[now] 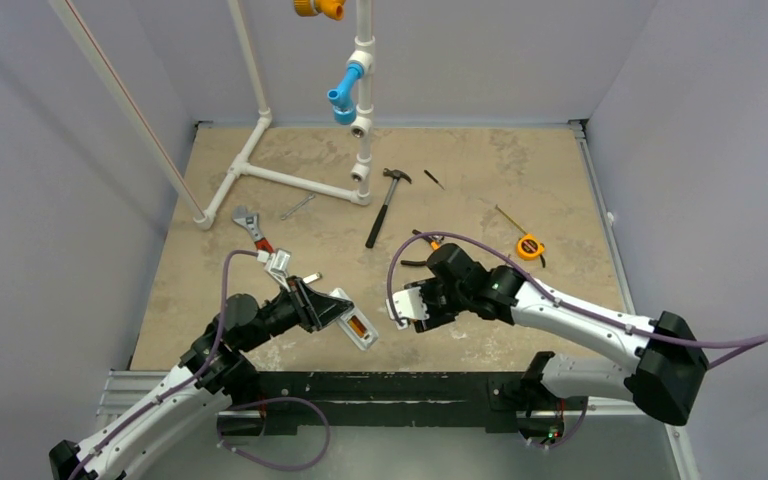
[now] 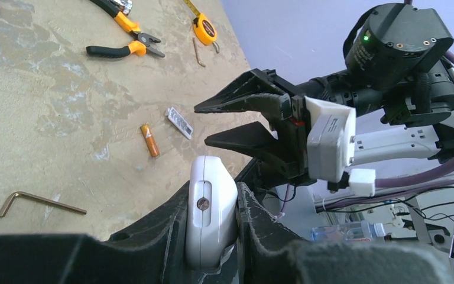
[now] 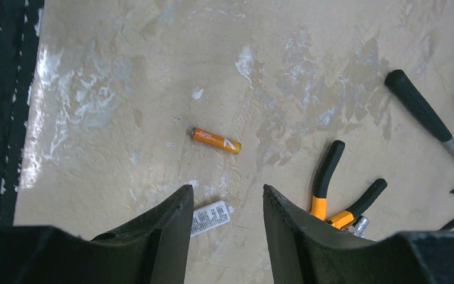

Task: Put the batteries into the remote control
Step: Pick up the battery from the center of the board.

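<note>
My left gripper (image 1: pixel 312 305) is shut on the white remote control (image 1: pixel 348 310) and holds it above the table's near edge. One orange battery (image 1: pixel 358 327) lies in the remote's open recess. In the left wrist view the remote's rounded end (image 2: pixel 210 207) sits clamped between the fingers. A second battery (image 3: pixel 216 141) lies loose on the table, next to a small white labelled piece (image 3: pixel 210 218). My right gripper (image 3: pixel 227 195) hovers open and empty above that piece, just right of the remote. The left wrist view also shows the loose battery (image 2: pixel 149 140) and the right gripper (image 2: pixel 236 121).
Orange-handled pliers (image 3: pixel 337 195) lie right of the loose battery, with a hammer (image 1: pixel 385 205) beyond. A tape measure (image 1: pixel 530 246) sits to the right, a wrench (image 1: pixel 252 228) to the left and a white pipe frame (image 1: pixel 290 178) at the back. A hex key (image 2: pixel 38 201) lies near the left gripper.
</note>
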